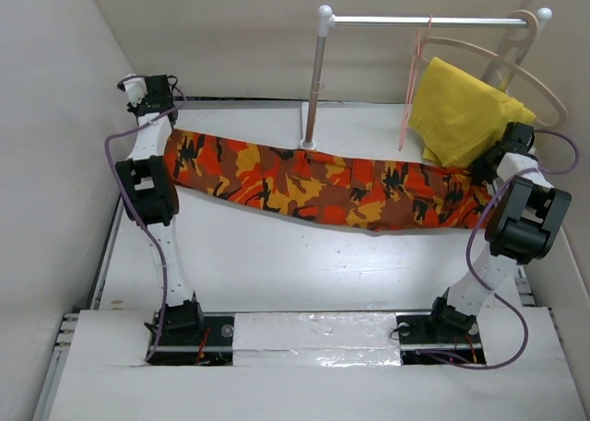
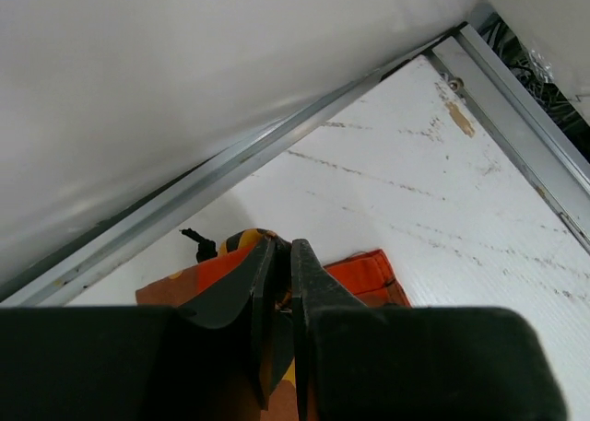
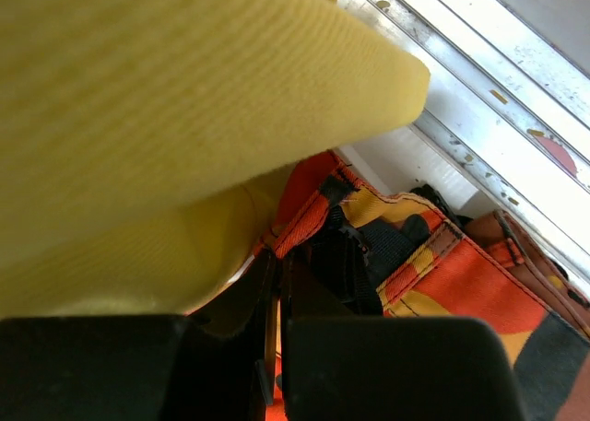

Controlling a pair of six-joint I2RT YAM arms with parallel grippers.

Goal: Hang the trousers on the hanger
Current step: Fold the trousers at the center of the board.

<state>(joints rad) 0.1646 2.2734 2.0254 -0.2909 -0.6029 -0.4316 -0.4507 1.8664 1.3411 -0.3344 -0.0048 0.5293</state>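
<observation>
A pair of camouflage trousers (image 1: 323,186) in orange, red, yellow, brown and black is shown stretched lengthwise across the far half of a white table (image 1: 277,264), held at each end by a robot arm. A shadow beneath the cloth suggests it is lifted slightly off the surface.

The left gripper (image 2: 283,255) is seen clenched on one end of the trousers, with fabric pinched between its dark fingers. The right gripper (image 3: 275,278) is likewise clamped on the other end, at what looks like the waistband, just below a yellow cloth (image 1: 456,108).

The pink hanger (image 1: 412,89), made of thin wire, hangs from a metal rail (image 1: 415,20) behind the trousers and is touched by neither arm. The yellow cloth is draped on a thicker wooden hanger (image 1: 525,71) further right on the same rail.

The task is judged to be at an early stage. The trousers have been picked up and spread. Nothing has yet been threaded through or draped over the pink hanger, so the whole of the hanging remains to be done.
</observation>
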